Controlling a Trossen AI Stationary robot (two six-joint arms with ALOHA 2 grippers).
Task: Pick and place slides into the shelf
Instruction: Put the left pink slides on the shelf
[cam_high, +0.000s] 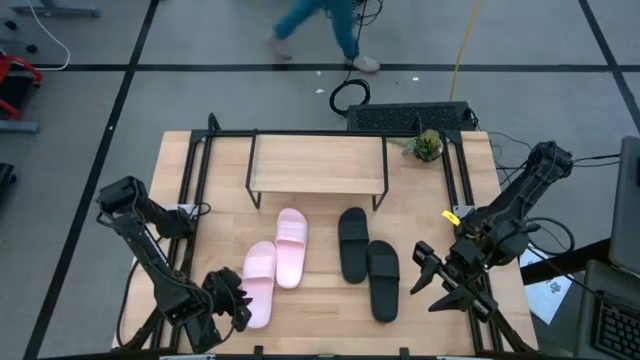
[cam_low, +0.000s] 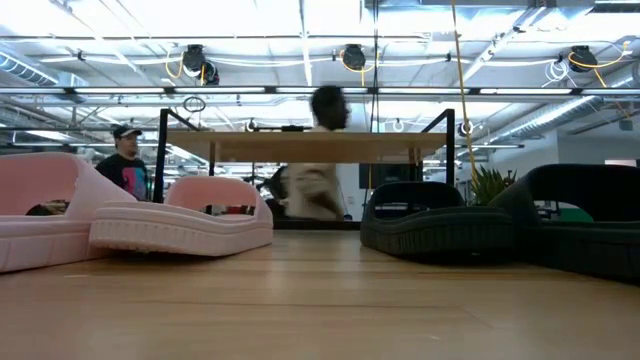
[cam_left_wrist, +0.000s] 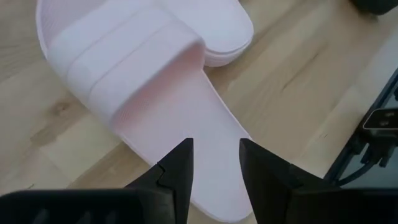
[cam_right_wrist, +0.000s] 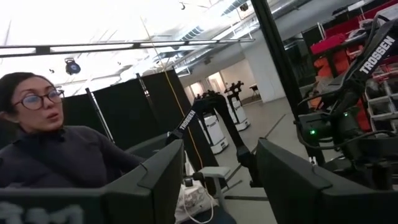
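1. Readable text: "TROSSEN" on a distant robot arm (cam_right_wrist: 382, 46), seen only in the right wrist view.
2. Left gripper (cam_left_wrist: 214, 171): fingers spread over the heel of the near pink slide (cam_high: 258, 284), near-left on the desk (cam_high: 320, 300).
3. Right gripper (cam_high: 432, 275): fingers spread, empty, right of the black slides (cam_high: 367, 262).
4. Shelf (cam_high: 318, 162): far centre; the high view shows its top bare.
5. Low view: two people beyond the desk.

two dark jointed arms (cam_high: 150, 255) with black cables
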